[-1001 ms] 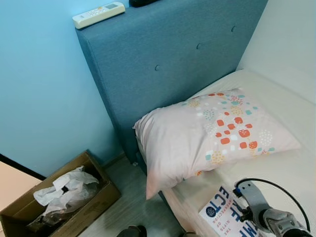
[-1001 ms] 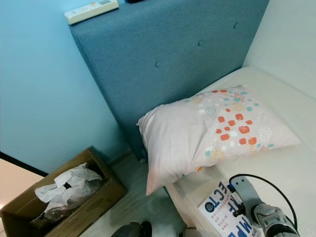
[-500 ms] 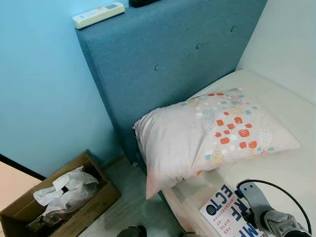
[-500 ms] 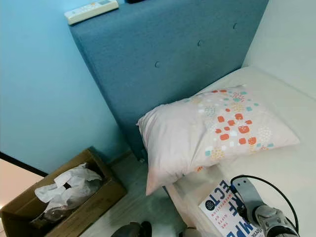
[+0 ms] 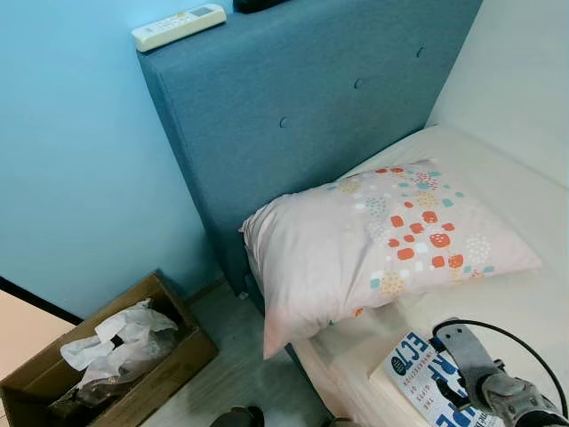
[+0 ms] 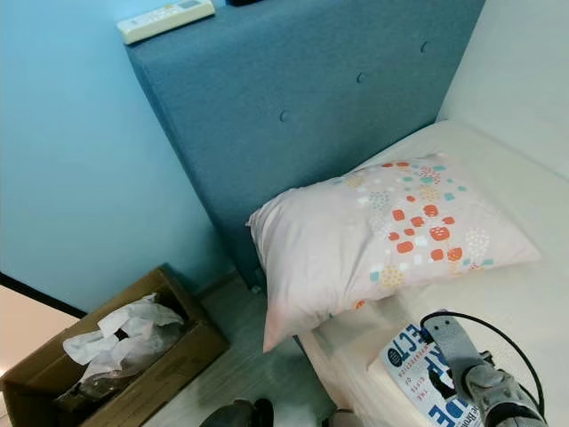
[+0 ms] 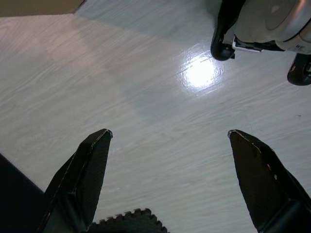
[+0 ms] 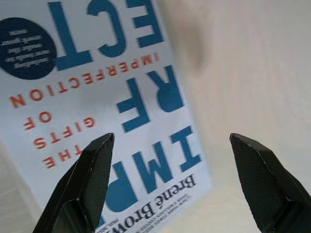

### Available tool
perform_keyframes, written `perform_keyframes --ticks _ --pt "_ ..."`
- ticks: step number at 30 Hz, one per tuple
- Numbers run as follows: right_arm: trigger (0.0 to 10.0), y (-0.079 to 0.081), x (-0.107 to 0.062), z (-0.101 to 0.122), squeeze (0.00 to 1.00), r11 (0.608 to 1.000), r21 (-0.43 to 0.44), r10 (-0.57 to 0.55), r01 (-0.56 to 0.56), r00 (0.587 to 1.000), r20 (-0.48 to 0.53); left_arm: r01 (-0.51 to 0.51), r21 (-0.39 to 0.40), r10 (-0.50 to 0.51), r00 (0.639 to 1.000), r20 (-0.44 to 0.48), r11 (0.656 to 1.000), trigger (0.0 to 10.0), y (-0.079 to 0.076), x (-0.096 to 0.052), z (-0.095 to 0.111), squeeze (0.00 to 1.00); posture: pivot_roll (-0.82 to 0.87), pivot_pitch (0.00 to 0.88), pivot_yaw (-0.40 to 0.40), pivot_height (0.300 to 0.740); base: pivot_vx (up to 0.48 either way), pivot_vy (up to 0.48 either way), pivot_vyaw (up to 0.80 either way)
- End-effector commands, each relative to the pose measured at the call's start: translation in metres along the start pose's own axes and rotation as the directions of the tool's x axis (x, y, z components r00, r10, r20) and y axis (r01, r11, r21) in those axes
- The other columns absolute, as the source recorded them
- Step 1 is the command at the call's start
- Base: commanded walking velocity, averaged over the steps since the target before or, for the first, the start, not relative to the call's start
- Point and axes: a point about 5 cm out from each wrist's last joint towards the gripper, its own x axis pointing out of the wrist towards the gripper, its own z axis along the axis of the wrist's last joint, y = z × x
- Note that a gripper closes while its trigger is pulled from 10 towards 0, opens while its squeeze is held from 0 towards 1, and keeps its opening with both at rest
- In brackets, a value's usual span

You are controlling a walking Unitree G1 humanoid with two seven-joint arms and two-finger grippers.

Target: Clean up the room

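While the head views show the book [image 5: 427,378] on the bed [image 5: 498,294] near the pillow [image 5: 382,240], the right gripper [image 8: 170,184] hovers wide over its cover; the left gripper [image 7: 167,182] hangs wide above bare floor [image 7: 146,87].

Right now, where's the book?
The book lies on the bed near its edge, low on the right in the head views, just below the pillow, with the right gripper open over it.
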Motion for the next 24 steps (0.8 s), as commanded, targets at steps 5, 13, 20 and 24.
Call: perform_keyframes --ticks 5,13,20,24 --pt "10.0 0.001 0.002 0.014 0.12 0.995 0.1 -0.009 0.003 0.998 0.058 -0.006 -0.011 0.006 0.999 -0.036 1.0 10.0 -0.003 0.0 -0.006 0.0 0.02 0.249 0.043 0.702 0.0 0.0 0.0" --pt "10.0 0.065 0.007 0.109 0.0 0.878 0.392 0.087 -0.274 0.898 0.432 -0.018 -0.094 0.031 0.989 0.146 0.995 10.0 -0.012 0.016 0.063 0.0 0.0 0.126 0.019 0.702 0.0 0.0 0.0" --pt "10.0 0.113 0.005 0.127 0.0 0.829 0.42 0.127 -0.369 0.856 0.502 -0.026 -0.182 0.081 0.949 0.305 0.983 10.0 -0.005 0.016 0.121 0.0 -0.02 0.061 0.009 0.702 0.0 0.0 0.0" --pt "10.0 0.131 0.002 0.136 0.0 0.796 0.452 0.12 -0.402 0.838 0.533 0.018 -0.225 0.082 0.901 0.427 0.974 10.0 -0.004 0.011 0.163 0.0 -0.02 0.042 0.006 0.702 0.0 0.0 0.0"
